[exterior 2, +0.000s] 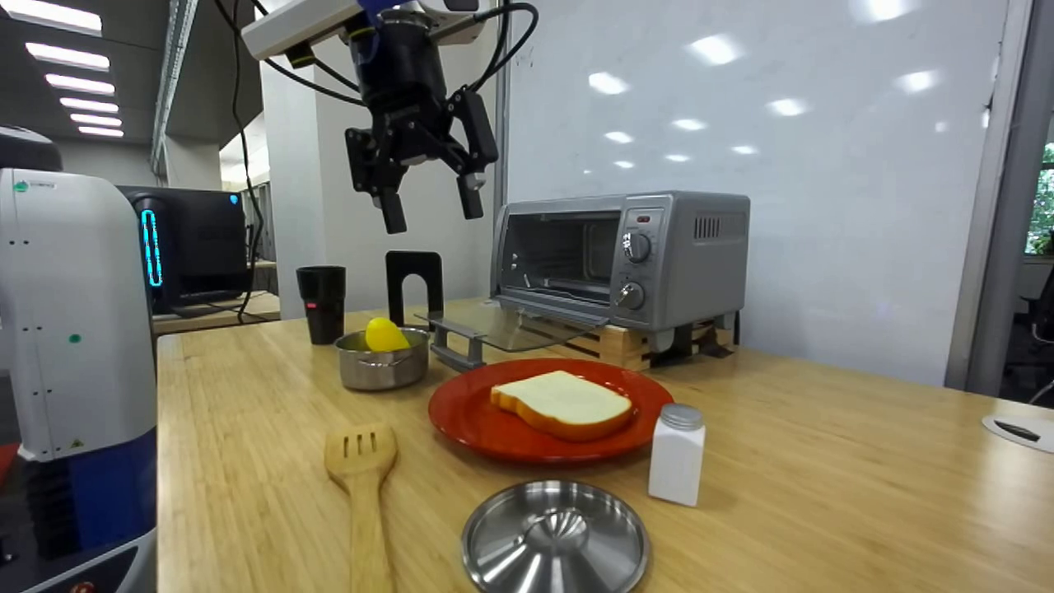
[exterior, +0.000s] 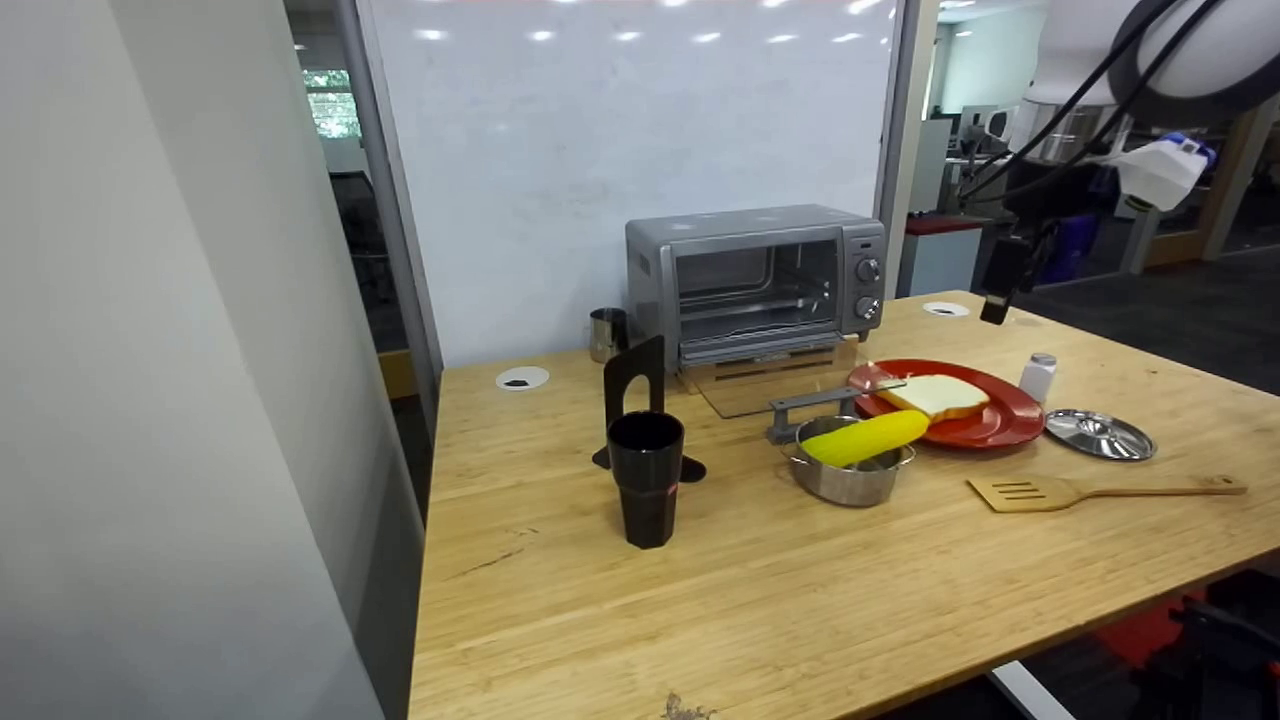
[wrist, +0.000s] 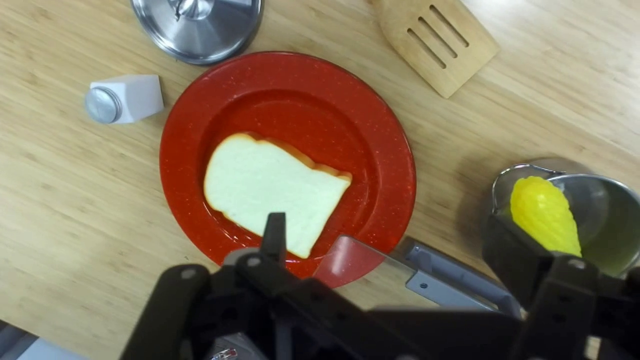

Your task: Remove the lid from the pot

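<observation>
Your fingers (exterior 2: 394, 212) stand wide apart, empty. Lid (exterior 2: 557, 535) already off; descending here, you risk striking the toaster-oven door (exterior 2: 523, 329).

One pot (exterior 2: 383, 372), one lid (exterior 2: 556, 539), one plate (wrist: 295, 117)

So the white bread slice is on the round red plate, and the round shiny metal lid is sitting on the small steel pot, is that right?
Not quite: the round shiny metal lid isn't on the small steel pot but lies on the wooden table, as both exterior views show. The white bread slice is on the round red plate.
</observation>
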